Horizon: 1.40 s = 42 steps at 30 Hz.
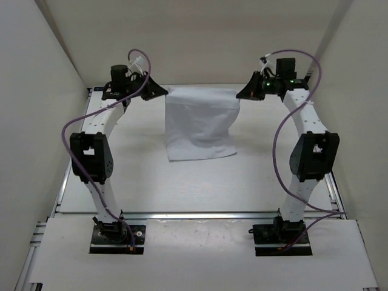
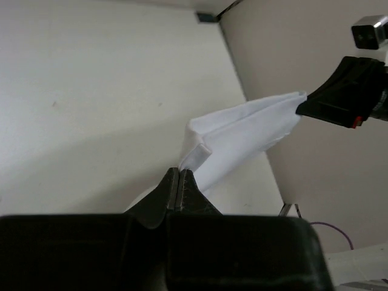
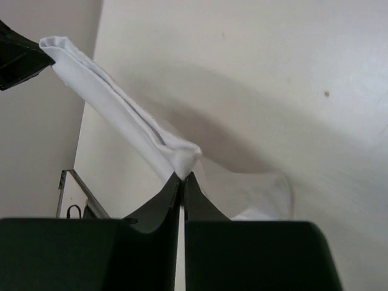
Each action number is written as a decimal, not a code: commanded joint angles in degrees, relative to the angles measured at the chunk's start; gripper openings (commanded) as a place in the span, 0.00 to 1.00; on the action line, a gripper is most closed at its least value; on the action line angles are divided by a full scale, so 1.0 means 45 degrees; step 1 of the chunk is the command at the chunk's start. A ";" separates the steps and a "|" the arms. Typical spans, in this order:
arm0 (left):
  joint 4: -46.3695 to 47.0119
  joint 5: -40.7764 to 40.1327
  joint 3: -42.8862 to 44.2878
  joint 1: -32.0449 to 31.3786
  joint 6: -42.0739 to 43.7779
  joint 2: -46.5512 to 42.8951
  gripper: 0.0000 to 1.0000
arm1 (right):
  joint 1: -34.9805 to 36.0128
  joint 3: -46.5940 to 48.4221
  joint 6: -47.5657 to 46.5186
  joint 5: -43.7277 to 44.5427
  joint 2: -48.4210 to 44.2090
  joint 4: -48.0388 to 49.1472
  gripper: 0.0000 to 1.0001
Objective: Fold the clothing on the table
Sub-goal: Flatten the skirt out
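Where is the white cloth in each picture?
Top view: cloth in the middle, toward the far edge.
Left wrist: cloth in the centre, stretching up to the right.
Right wrist: cloth stretching up to the left corner.
Shared landmark: the white table beneath it.

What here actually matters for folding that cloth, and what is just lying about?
Part of the job:
- clothing, held up by its far corners
- table
- left fingers, shut on the clothing
- right fingers, shut on the clothing

Just there:
- purple cables along the arms
- white walls
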 commanded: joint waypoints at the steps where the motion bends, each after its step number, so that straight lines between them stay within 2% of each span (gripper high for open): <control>1: 0.2773 0.1166 -0.0034 0.0426 -0.1764 -0.1894 0.00 | 0.0033 0.1023 -0.0578 -0.0059 -0.1484 -0.0029 0.00; 4: 0.3710 0.1303 -0.0033 0.0816 -0.2760 -0.2441 0.00 | -0.0045 0.1199 -0.0692 0.0019 -0.1954 0.0069 0.00; 7: 0.4670 0.1536 -0.0910 0.0954 -0.3737 -0.3028 0.00 | -0.0104 0.0928 -0.0479 -0.0098 -0.2383 0.0302 0.00; 11: 0.6116 0.1753 -0.3505 0.1013 -0.4462 -0.4392 0.00 | 0.0051 0.0148 -0.0964 -0.0157 -0.2911 -0.0029 0.00; 14: 0.6819 0.1928 -0.5265 0.1012 -0.4678 -0.5875 0.00 | 0.0616 -0.0946 -0.1688 0.0077 -0.4488 -0.0167 0.00; 18: 0.7990 0.2376 -0.7041 0.1422 -0.5671 -0.7829 0.00 | 0.1630 -0.1611 -0.2780 0.1498 -0.6383 -0.0888 0.00; 22: 0.7331 0.2339 -0.7532 0.1190 -0.5284 -0.9200 0.00 | 0.2296 -0.2099 -0.2900 0.2050 -0.7596 -0.1125 0.00; 25: 0.6551 0.1833 -0.7768 0.0565 -0.4835 -0.9825 0.00 | 0.2123 -0.2781 -0.2453 0.1914 -0.8223 -0.0852 0.00; 30: 0.5825 0.1304 -0.7807 0.0564 -0.4386 -0.9164 0.00 | 0.1263 -0.3468 -0.1729 0.0995 -0.7679 -0.0207 0.00; 35: 0.5861 0.0660 -0.7710 0.0894 -0.3935 -0.7293 0.00 | 0.0522 -0.3176 -0.1396 0.0292 -0.5223 0.0457 0.00; 38: 0.6603 0.0795 -0.6153 0.0993 -0.4557 -0.5240 0.00 | 0.0054 -0.0899 -0.1299 0.0293 -0.3056 0.0458 0.00; 39: 0.6702 0.0776 -0.5760 0.1419 -0.4677 -0.4502 0.00 | -0.0122 -0.0349 -0.1260 0.0330 -0.2295 0.0303 0.00; 41: 0.6743 0.0854 -0.3930 0.1539 -0.4970 -0.3328 0.00 | -0.0220 0.1892 -0.1200 0.0389 -0.1356 0.0106 0.00; 42: 0.6587 0.0874 -0.3437 0.1559 -0.5087 -0.3091 0.00 | -0.0473 0.2077 -0.0988 0.0467 -0.1156 0.0358 0.00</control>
